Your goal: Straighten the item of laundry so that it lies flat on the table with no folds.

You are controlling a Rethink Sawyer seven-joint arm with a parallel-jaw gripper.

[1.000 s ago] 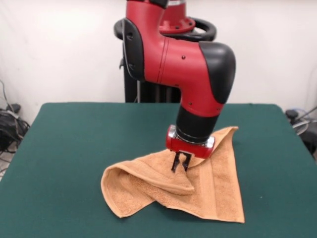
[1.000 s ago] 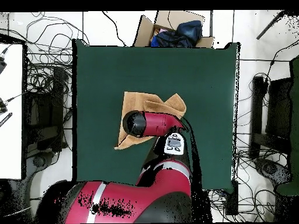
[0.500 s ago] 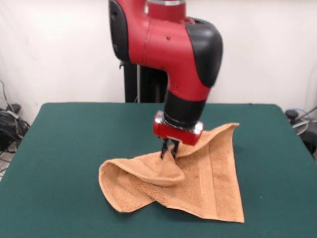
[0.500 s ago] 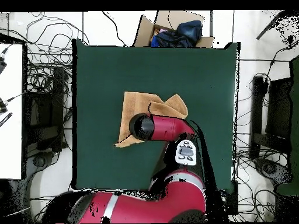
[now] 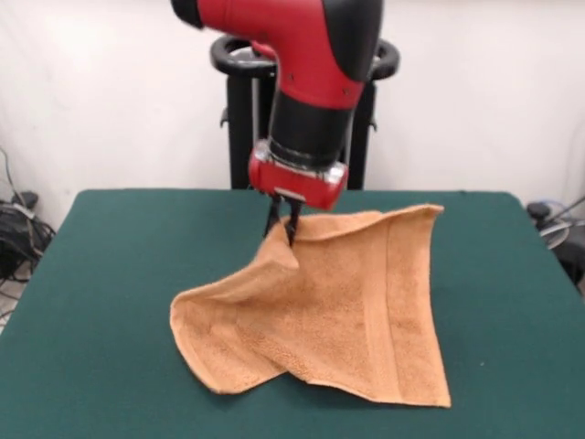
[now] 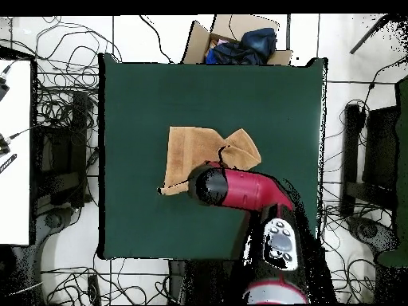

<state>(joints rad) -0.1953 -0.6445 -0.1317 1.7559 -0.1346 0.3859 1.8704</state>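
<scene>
Clamped on a corner of the orange-tan terry-cloth towel point(image 5: 320, 311), the end effector point(image 5: 282, 222) hangs below the red wrist cuff of the red and black arm point(image 5: 306, 73) in the front view, its two thin dark fingers pressed together around a pinch of cloth. That pinched corner is lifted off the dark green felt-topped bench point(image 5: 119, 274), and the fabric falls away from it in a slanting sheet. The towel's right part lies spread on the bench, reaching a pointed corner near the picture's lower edge; a flat woven band runs down this side, parallel to the right edge. Another corner at the upper right curls slightly upward. On the left, the cloth is doubled under itself, forming a rounded, puffy fold along the lower left. The towel sits a little right of the bench's centre, towards the camera side. No brand marks or writing can be read on the towel or the arm in this view.

From overhead, the towel point(image 6: 195, 149) lies near the middle of the bench point(image 6: 135, 96), with an uneven outline: a fairly straight left edge and a notched, folded right side. The arm point(image 6: 243, 191) covers its lower edge, hiding the end effector. A light panel on the arm carries marks too small to read.
</scene>
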